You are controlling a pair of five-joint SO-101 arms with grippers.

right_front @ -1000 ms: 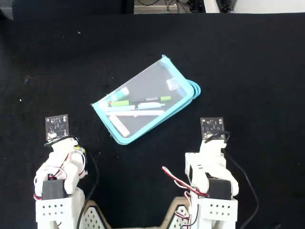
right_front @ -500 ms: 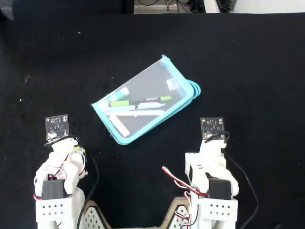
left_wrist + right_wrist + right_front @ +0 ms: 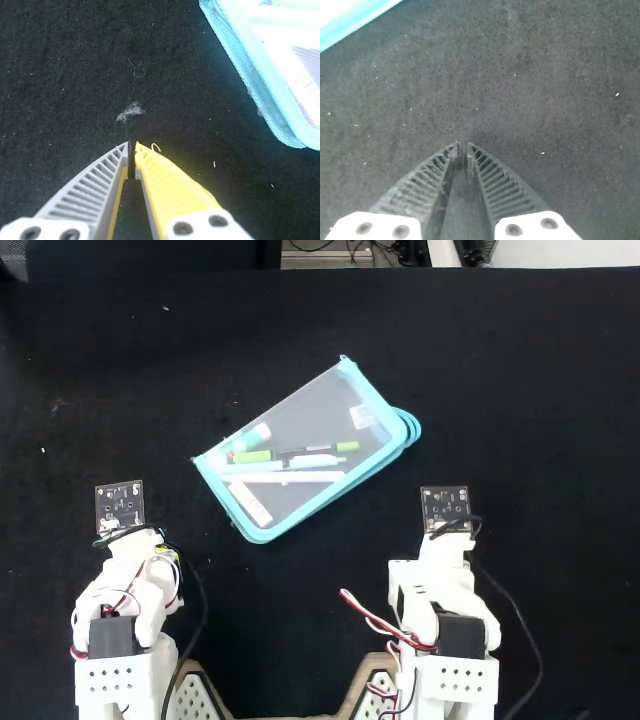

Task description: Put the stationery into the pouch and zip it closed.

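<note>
A turquoise pouch point(image 3: 306, 448) with a clear front lies tilted in the middle of the black table. Inside it I see pens, a green marker and other stationery point(image 3: 285, 460). Both arms are folded back at the near edge, well short of the pouch. My left gripper point(image 3: 132, 145) is shut over bare cloth, with a corner of the pouch point(image 3: 260, 70) off to one side. My right gripper point(image 3: 462, 147) is also shut with nothing in it, and an edge of the pouch point(image 3: 350, 17) shows far off.
Black cloth point(image 3: 520, 390) covers the whole table, with open room all around the pouch. A fleck of lint point(image 3: 129, 111) lies just ahead of my left gripper. Cables and equipment point(image 3: 380, 252) sit beyond the table's far edge.
</note>
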